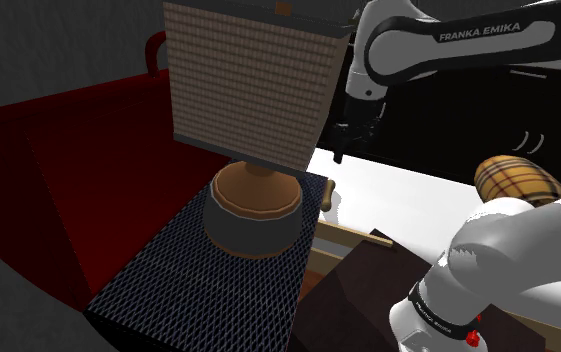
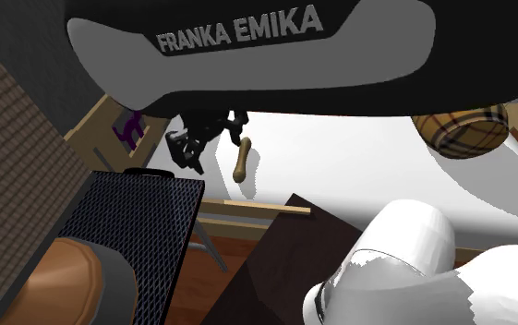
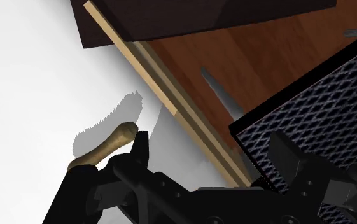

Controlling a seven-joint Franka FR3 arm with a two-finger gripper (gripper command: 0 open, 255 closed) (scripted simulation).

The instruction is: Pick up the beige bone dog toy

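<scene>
Fingers (image 3: 140, 147) of the black gripper (image 3: 210, 145) stand wide apart with nothing between them, hanging over the edge of the white worktop (image 3: 30, 76). The beige bone dog toy (image 3: 105, 149) lies flat on that worktop with its shadow beside it. It sits just outside one finger rather than in the gap, and I cannot tell whether they touch. The other finger shows against the dark mesh top of a side table (image 3: 310, 121).

In the second exterior view the toy (image 2: 242, 159) lies just to the right of the gripper (image 2: 192, 159), near the worktop's wooden edge (image 2: 247, 209). A tan plaid rounded thing (image 2: 460, 129) sits well apart, toward that view's right.

In the shoulder view the side table (image 1: 198, 270) carries a lamp with a round brown base (image 1: 253, 210) and a woven shade (image 1: 253, 80).
</scene>
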